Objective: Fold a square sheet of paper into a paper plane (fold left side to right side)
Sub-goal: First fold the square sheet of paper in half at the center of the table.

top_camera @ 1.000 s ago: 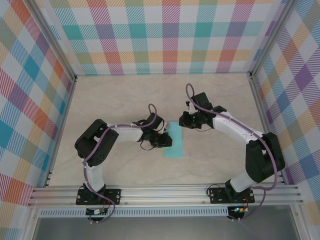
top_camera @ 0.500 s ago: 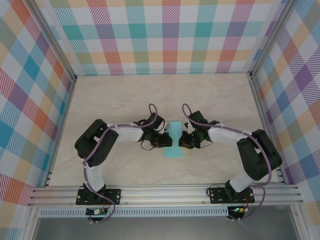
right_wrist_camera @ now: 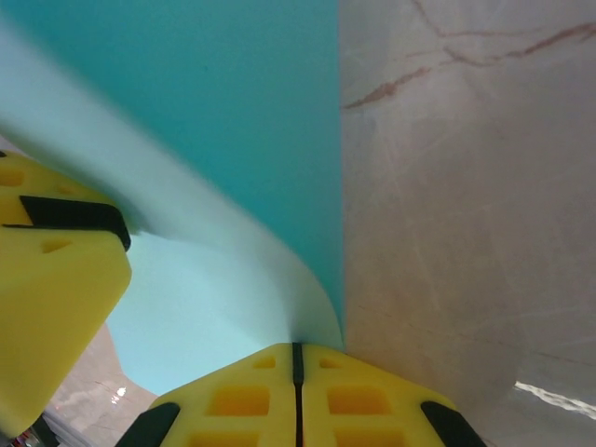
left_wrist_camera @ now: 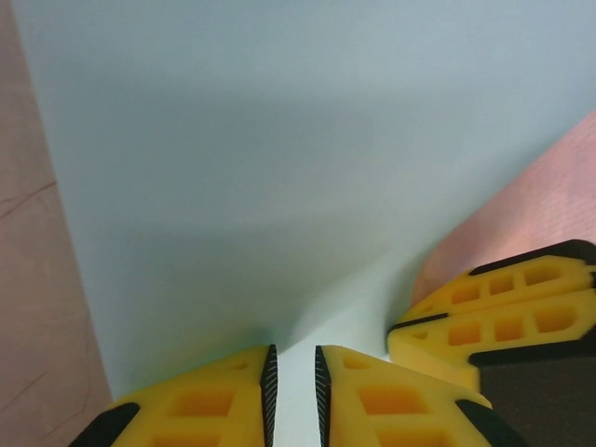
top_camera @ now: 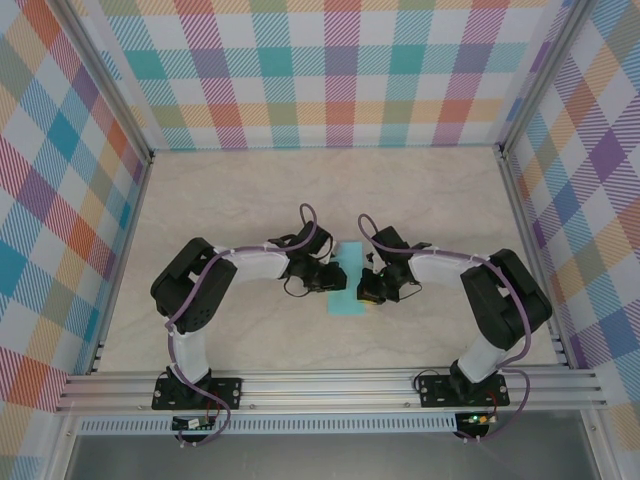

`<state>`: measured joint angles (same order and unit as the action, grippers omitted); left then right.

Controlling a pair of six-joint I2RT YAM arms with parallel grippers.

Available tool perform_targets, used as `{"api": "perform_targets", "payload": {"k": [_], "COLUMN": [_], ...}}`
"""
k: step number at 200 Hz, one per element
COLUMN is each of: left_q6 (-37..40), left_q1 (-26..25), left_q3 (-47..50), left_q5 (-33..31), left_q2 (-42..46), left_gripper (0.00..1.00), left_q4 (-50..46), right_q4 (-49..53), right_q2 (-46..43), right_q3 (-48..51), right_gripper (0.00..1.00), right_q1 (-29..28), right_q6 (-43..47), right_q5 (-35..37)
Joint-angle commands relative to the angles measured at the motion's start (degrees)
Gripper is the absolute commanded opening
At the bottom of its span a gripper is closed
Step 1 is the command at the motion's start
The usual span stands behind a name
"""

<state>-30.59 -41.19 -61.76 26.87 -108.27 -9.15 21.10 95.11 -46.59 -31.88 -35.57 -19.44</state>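
- The left arm is rising from its base, bending at the elbow and reaching its forearm rightward to the sheet of paper.
- The right arm is mirroring this pose, its forearm reaching leftward to the same sheet.
- The left tool is sitting low at the sheet's left edge. In the left wrist view its fingers are standing narrowly apart, with pale paper showing in the gap. Whether they are pressing the sheet cannot be told.
- The right tool is sitting at the sheet's right edge. In the right wrist view it is clamping, fingers together, on a curled-up edge of the sheet.
- The sheet is lying on the bench between the two tools, folded into a narrow strip.
- Its long axis is running from the arm bases' side toward the back wall, leaning slightly; the near end is showing square.
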Motion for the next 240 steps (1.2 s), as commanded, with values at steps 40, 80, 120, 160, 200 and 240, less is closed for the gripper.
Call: {"api": "perform_targets", "payload": {"k": [40,80,120,160,200,240], "left_q6": [1.1,0.7,0.4,0.2,0.2,0.0], "left_q1": [0.2,1.2,2.6,5.0,7.4,9.5], "left_q3": [-4.0,-3.4,-3.0,-3.4,-4.3,-6.4], "left_q5": [-0.7,-1.6,-1.7,-2.0,-1.6,-1.5], "left_q2": [-2.3,-3.5,-3.7,-4.0,-5.6,-6.8], "left_gripper": [0.2,0.19,0.19,0.19,0.19,0.19], "left_q4": [-2.3,-1.4,-0.7,-0.2,0.1,0.0], "right_q4": [7.5,8.9,10.8,10.8,10.6,11.0], "right_q2": [4.2,4.6,5.0,5.3,5.3,5.3], "right_q3": [0.6,0.3,-0.1,0.2,0.5,0.4], "right_gripper": [0.07,0.07,0.07,0.07,0.07,0.07], "right_q1": [-0.5,-0.5,-0.5,-0.5,-0.5,-0.5], "right_q6": [1.8,2.5,3.3,3.6,3.7,4.0], "right_q5": [7.7,9.3,11.2,11.7,11.6,11.9]}}
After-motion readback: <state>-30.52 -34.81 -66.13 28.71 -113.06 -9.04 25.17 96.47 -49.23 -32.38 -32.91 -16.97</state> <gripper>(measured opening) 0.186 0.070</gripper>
